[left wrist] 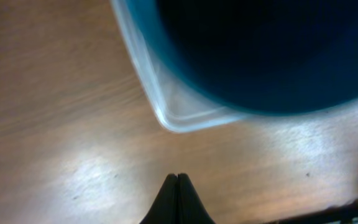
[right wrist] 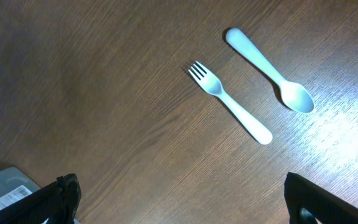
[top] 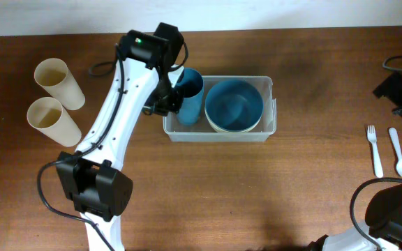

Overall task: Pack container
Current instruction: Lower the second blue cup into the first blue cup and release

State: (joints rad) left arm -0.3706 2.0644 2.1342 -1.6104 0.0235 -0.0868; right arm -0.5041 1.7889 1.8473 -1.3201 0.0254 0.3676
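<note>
Toward the desk's far edge, the clear rectangular plastic container holds a blue round bowl and an upright blue plastic cup. Left gripper: fingers together, empty, outside its corner. Right gripper: spread. Recommended: keep the cup upright without shifting the container.

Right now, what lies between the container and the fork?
Nothing: the overhead view shows only bare table between the container and the fork.
</note>
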